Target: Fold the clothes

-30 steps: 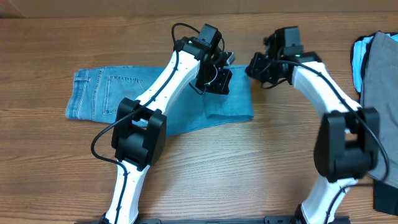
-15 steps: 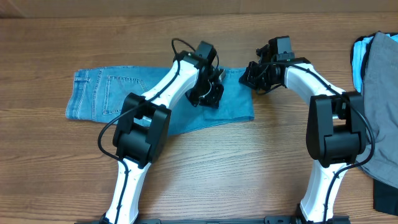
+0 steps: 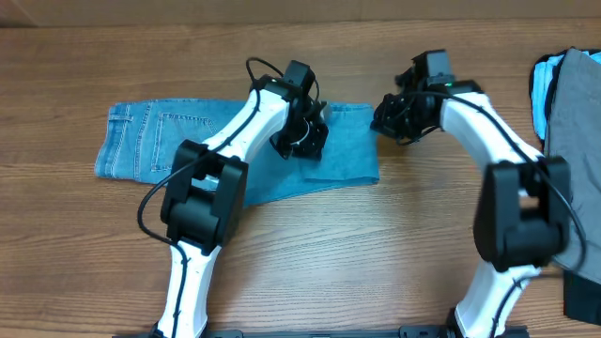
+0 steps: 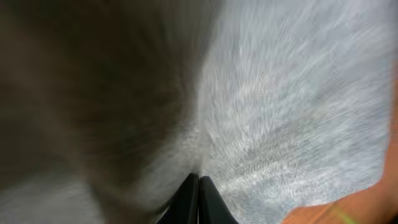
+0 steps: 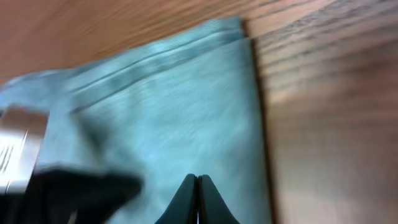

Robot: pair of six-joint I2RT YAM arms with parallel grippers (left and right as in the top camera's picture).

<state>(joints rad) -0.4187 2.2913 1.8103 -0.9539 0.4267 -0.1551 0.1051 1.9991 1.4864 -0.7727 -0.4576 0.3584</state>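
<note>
Jeans [image 3: 141, 141]: light-blue denim cloth, matt, finely woven, with stitched seams. Table [image 3: 376, 244] beneath the jeans: wood-grain surface, smooth, faint sheen. Arm shells [image 3: 239, 127] over the jeans: white plastic, glossy; joints black, matt. Grey garment [image 3: 573, 122] right of the jeans: soft matt cloth.

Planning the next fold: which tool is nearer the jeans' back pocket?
Left. The left tool is over the jeans, right of the pocket; the right tool is farther right, by their edge.
</note>
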